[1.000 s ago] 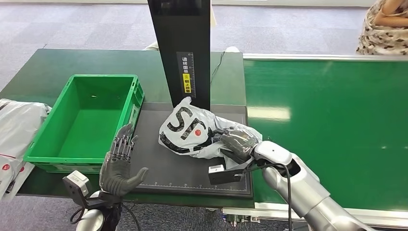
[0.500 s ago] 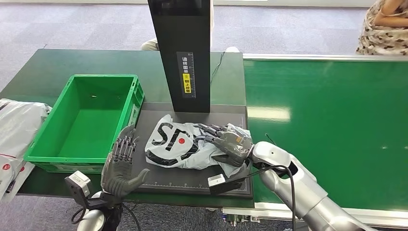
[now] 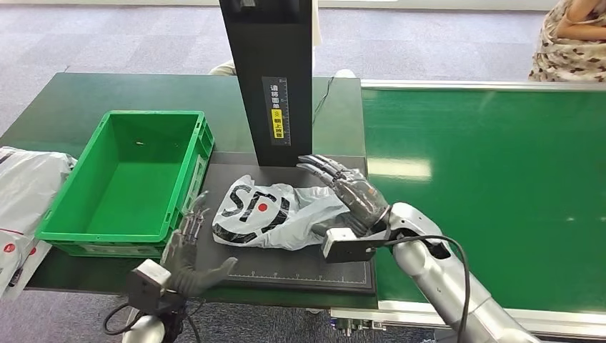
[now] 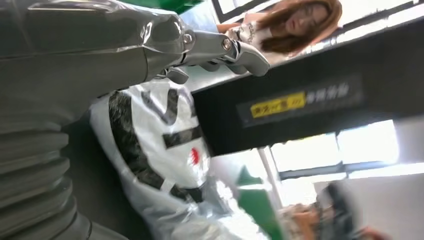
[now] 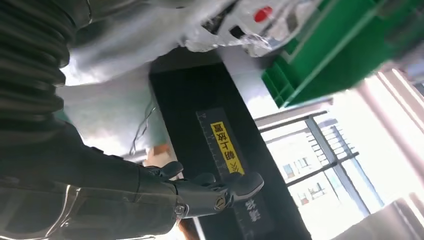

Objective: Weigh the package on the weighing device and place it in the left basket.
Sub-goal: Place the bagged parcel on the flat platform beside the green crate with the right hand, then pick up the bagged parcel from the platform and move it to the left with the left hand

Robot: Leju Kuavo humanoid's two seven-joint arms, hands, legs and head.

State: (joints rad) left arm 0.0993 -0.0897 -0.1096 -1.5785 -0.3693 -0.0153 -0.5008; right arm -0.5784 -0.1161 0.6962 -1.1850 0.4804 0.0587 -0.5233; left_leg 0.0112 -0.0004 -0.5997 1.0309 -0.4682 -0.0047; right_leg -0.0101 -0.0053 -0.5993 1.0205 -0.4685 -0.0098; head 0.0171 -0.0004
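Note:
A grey plastic package point(image 3: 275, 216) with black letters and a red dot lies flat on the black weighing platform point(image 3: 243, 257); the left wrist view shows the package point(image 4: 160, 150) close up. My right hand point(image 3: 346, 189) hovers just behind the package's right end with its fingers spread, holding nothing. My left hand point(image 3: 189, 246) stands open at the platform's front left corner, a short way from the package. The green basket point(image 3: 68, 232) sits left of the platform.
A tall black post point(image 3: 271, 78) with a yellow label rises at the back of the platform. More grey packages point(image 3: 21, 193) lie left of the basket. A green conveyor belt point(image 3: 493, 179) runs on the right. A person point(image 3: 572, 39) sits at the far right.
My right hand set the package down flat on the platform, let go and lifted with its fingers spread. My left hand sank a little lower and nearer the platform.

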